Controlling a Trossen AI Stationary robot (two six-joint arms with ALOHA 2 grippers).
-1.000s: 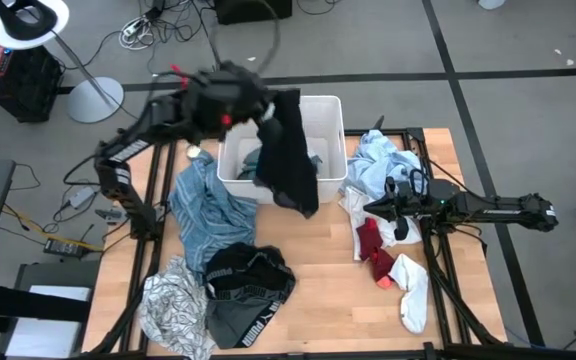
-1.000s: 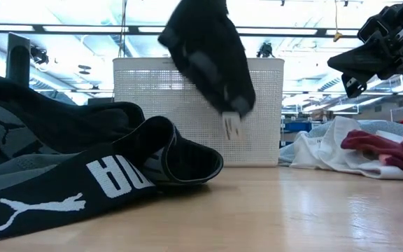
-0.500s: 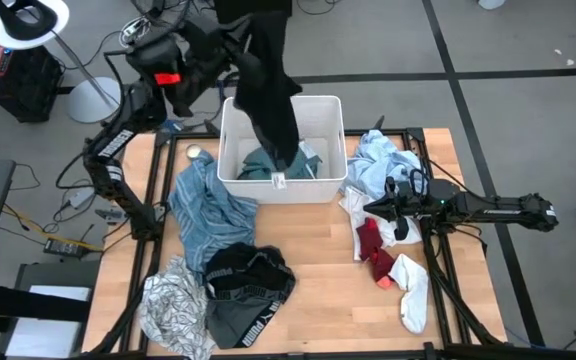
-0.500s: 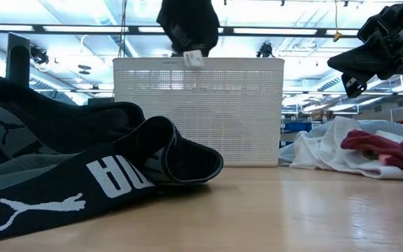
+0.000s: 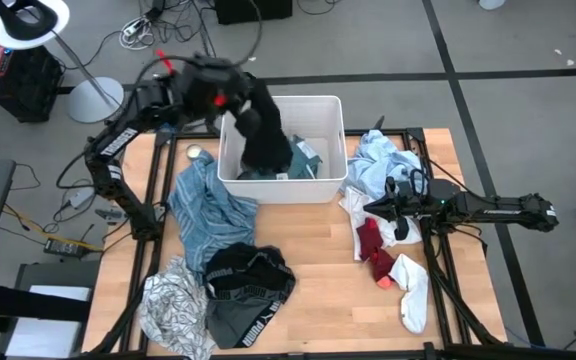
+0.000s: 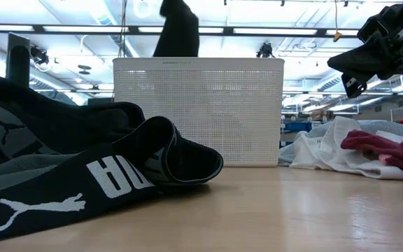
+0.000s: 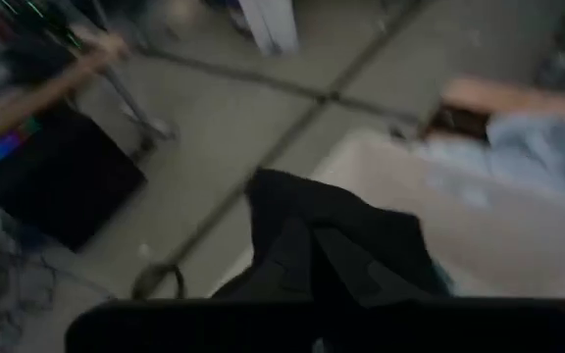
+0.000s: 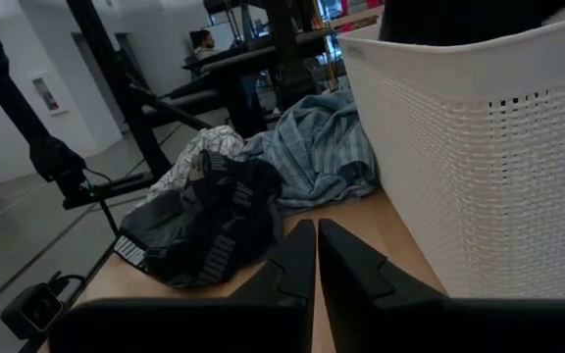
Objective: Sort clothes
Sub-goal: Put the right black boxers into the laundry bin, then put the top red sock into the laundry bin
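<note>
My left gripper (image 5: 240,103) is over the left part of the white tub (image 5: 330,105), shut on a black garment (image 5: 266,140) that hangs down into the tub. The low view shows the black garment (image 6: 178,31) above the tub's rim (image 6: 198,61). A teal piece (image 5: 308,160) lies in the tub. On the table lie a blue shirt (image 5: 208,212), black Puma shorts (image 5: 248,282), a patterned top (image 5: 168,305), a light-blue shirt (image 5: 380,160), red socks (image 5: 373,248) and a white sock (image 5: 411,292). My right gripper (image 5: 383,207) waits shut at the right. My left gripper holds the black garment by its upper end (image 7: 292,284), coming at it from the tub's left and slanting down. The gripper's own body hides the fingers. The garment hangs bunched below the hold, and its lower part (image 5: 268,158) is inside the tub.
The tub stands at the table's far middle. Clothes cover the table's left and near-left part and its right side; bare wood (image 5: 323,270) shows in the middle. A lamp stand (image 5: 88,95) and cables are on the floor beyond the far-left corner.
My left gripper first swung up and toward the far edge, lifting the black garment from in front of the tub's near wall to above the rim. It then came back down over the tub, and the garment's lower end has sunk inside.
</note>
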